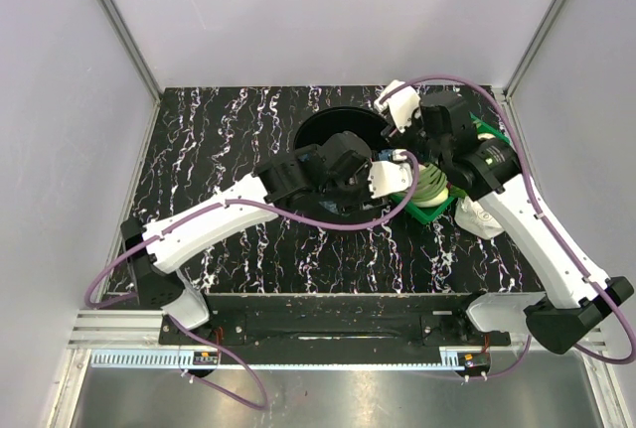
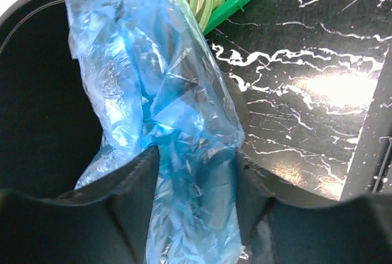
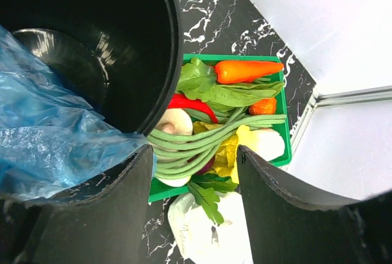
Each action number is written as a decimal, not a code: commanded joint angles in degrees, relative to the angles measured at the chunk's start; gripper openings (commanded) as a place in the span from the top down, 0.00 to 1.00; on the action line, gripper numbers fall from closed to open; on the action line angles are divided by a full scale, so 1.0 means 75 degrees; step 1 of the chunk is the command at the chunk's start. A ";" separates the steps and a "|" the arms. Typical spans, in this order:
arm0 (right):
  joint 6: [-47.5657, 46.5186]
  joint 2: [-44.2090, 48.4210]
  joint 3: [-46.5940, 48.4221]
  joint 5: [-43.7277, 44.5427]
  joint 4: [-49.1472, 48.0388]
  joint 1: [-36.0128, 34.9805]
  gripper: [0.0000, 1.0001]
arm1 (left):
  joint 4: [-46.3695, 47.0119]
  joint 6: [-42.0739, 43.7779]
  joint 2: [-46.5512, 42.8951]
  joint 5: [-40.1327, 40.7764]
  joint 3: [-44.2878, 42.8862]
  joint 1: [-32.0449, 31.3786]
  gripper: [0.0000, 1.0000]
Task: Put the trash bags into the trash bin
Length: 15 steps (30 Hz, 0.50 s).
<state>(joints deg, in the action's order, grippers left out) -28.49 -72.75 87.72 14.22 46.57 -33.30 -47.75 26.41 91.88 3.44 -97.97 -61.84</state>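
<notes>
**Blue bag at the bin's edge**

The left claw (image 2: pixel 196 181) is open around the trash bag (image 2: pixel 153 92). The blue bag stretches up to the top left of the frame, over the rim of the black trash bin (image 2: pixel 37 105). The right claw (image 3: pixel 196 160) is open and holds nothing. It hangs above the green tray (image 3: pixel 277 157) of vegetables (image 3: pixel 208 95), just beside the bin.
</notes>
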 commanded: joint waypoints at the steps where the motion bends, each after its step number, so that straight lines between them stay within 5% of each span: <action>1: 0.0084 0.0009 0.0432 -0.0091 -0.0220 0.0221 0.37 | 0.0460 -0.0041 -0.0555 0.0186 0.0032 0.0008 0.40; 10: 0.0142 -0.0225 0.0772 -0.0325 -0.0232 0.0736 0.37 | 0.0250 -0.0240 -0.0964 -0.0259 -0.0096 0.0008 0.07; 15: 0.0353 -0.0460 0.1263 -0.1015 -0.0092 0.0901 0.37 | -0.0090 -0.0475 -0.1176 -0.0821 -0.0822 0.0008 0.01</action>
<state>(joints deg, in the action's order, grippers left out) -27.77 -75.35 92.36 11.88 46.44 -27.44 -48.14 25.04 86.80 1.76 -98.21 -61.82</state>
